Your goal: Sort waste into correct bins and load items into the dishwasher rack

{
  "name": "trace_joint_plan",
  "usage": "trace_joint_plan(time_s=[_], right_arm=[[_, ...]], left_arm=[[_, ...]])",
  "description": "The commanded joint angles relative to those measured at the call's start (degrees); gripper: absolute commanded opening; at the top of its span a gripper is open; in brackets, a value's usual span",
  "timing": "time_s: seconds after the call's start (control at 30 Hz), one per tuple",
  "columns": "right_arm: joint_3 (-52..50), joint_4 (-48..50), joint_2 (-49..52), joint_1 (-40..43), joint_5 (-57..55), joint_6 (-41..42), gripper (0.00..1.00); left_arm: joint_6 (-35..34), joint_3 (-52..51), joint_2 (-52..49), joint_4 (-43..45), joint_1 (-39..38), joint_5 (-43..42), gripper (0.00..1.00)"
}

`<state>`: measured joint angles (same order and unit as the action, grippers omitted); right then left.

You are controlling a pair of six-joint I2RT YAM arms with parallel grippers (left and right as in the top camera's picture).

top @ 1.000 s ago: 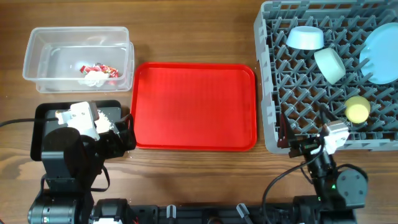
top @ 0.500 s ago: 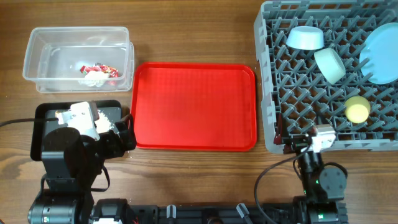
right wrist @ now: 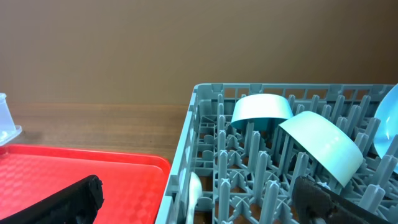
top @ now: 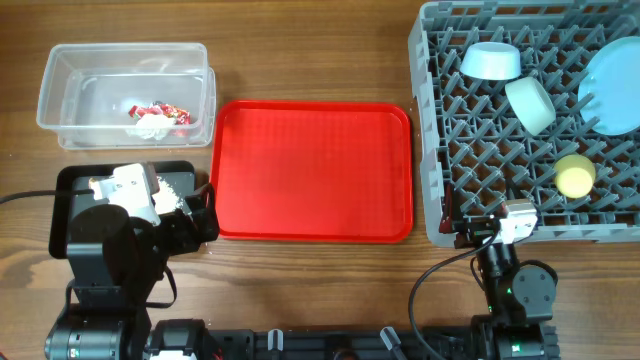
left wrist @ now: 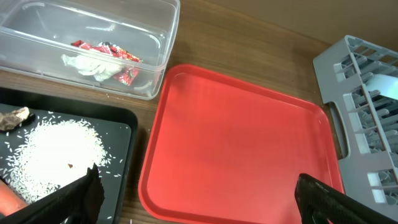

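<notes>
The grey dishwasher rack [top: 432, 120] at the right holds two light-blue bowls [top: 491, 61] [top: 530, 104], the plate [top: 612, 85] and the yellow cup [top: 574, 176]. The white spoon [right wrist: 193, 193] lies inside the rack's near-left corner. My right gripper [right wrist: 199, 208] is open and empty at the rack's front edge. The clear tub [top: 60, 100] holds the red wrapper [left wrist: 106, 50] and the napkin [left wrist: 87, 62]. The black tray [left wrist: 124, 134] holds rice [left wrist: 56, 152], a brownish scrap [left wrist: 13, 118] and the carrot [left wrist: 9, 198]. My left gripper [left wrist: 199, 211] is open and empty over the tray's right edge.
The flat red serving tray [top: 310, 170] lies bare between the bins and the rack. Bare wooden table runs along the back and the front edge. A few rice grains lie on the wood beside the black tray.
My right arm has drawn back left and toward the table's front edge, to the rack's front rim, then stopped. The left arm has not moved.
</notes>
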<state>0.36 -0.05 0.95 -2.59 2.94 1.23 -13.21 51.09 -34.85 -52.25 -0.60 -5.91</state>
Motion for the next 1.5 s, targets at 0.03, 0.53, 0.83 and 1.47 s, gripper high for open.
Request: trace_joint_plan(time_s=[0.03, 0.53, 0.83, 1.47], right_arm=[[-0.1, 0.2, -0.2, -0.3, 0.2, 0.4, 1.0], [-0.1, 0.2, -0.2, -0.3, 0.2, 0.4, 1.0], [-0.1, 0.1, -0.2, -0.3, 0.2, 0.4, 1.0], [-0.1, 0.2, -0.2, -0.3, 0.2, 0.4, 1.0]], left_arm=[[-0.7, -0.1, 0.2, 0.2, 0.1, -0.5, 1.0], [-0.7, -0.1, 0.2, 0.2, 0.1, -0.5, 1.0], [-0.7, -1.6, 5.8, -0.1, 0.2, 2.4, 1.0], [1.9, -46.4, 34.7, 48.5, 2.8, 2.7, 1.0]])
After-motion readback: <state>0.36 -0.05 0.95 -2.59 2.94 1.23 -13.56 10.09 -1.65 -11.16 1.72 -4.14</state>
